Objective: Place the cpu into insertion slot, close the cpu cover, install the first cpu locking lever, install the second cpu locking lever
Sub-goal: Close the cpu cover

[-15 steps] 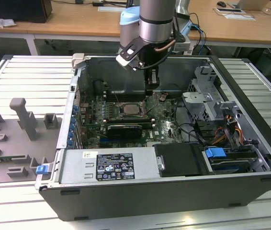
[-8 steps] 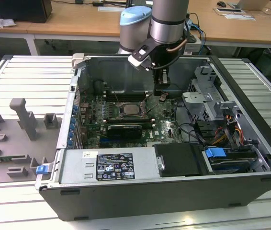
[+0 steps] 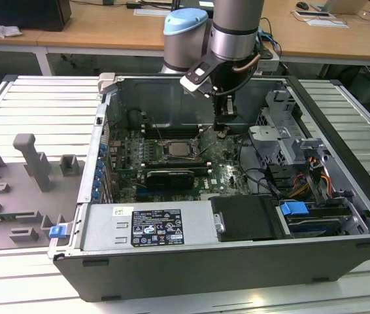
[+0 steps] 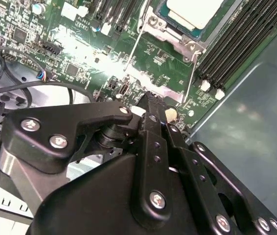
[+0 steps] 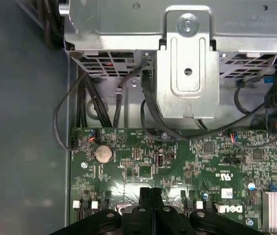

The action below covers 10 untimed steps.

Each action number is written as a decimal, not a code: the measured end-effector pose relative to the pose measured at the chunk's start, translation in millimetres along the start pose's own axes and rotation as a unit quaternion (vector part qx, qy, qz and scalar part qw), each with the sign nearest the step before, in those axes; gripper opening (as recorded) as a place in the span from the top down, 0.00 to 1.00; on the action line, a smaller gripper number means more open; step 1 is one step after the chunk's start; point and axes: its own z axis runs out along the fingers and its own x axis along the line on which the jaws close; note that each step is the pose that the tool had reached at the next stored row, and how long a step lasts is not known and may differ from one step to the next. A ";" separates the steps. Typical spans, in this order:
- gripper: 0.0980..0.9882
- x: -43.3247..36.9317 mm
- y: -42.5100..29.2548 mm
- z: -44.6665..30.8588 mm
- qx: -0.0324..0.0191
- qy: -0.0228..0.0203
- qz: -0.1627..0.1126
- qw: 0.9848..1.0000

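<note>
Cpu (image 3: 178, 149): sitting in the computer case (image 3: 237, 278), on the motherboard (image 3: 227, 175), pale face up in the insertion slot (image 4: 175, 40). Finding the gripper (image 3: 222, 133) at two o'clock from it in the exterior view, pinched shut on nothing. Judging it light, stiff and delicate, so taking hold by opposite edges. Getting pressed-together fingertips (image 5: 146, 193) from the first wrist view, two thin wire levers (image 4: 134, 46) from the second wrist view.

One computer case (image 3: 237, 268) counted, one cpu (image 3: 175, 149), two locking levers (image 4: 137, 46), one coin battery (image 5: 103, 153), one robot arm (image 3: 237, 26).
</note>
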 end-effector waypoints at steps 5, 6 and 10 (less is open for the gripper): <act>0.99 0.0 5.5 8.3 0.001 0.000 -0.001 1.000; 0.99 0.0 5.8 11.0 0.001 0.000 -0.001 1.000; 0.99 -0.1 4.4 15.5 0.001 0.000 -0.002 1.000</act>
